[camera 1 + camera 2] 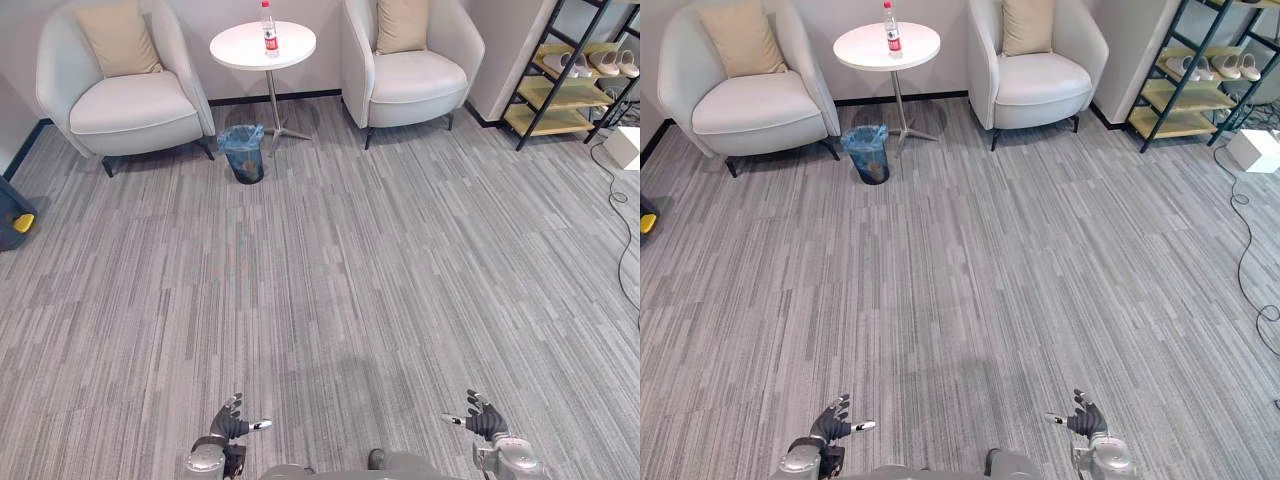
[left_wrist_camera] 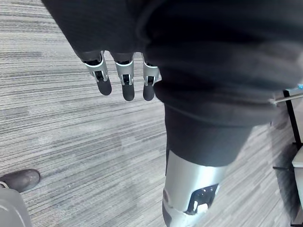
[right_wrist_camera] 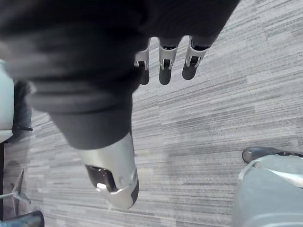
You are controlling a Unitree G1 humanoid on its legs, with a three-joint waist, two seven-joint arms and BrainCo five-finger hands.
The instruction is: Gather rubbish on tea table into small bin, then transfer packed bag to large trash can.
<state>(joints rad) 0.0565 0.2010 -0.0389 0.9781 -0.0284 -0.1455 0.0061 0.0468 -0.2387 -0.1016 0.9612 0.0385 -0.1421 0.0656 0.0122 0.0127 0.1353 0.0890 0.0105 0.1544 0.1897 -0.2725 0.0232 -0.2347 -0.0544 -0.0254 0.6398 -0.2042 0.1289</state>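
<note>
The left hand (image 1: 228, 425) and right hand (image 1: 482, 418) are seen open and empty at frame bottom; the red-labelled clear plastic bottle (image 1: 268, 28) on the round white table (image 1: 232, 52), upper centre, could be toppled by a clumsy reach.

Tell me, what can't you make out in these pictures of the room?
Small bin, left eye view: too far off to see what lies inside.
Bottle on the tea table: too small to tell full from empty.
Dark object at the left edge: cut off, so unidentifiable.
Shelf: cut off by the right edge.
</note>
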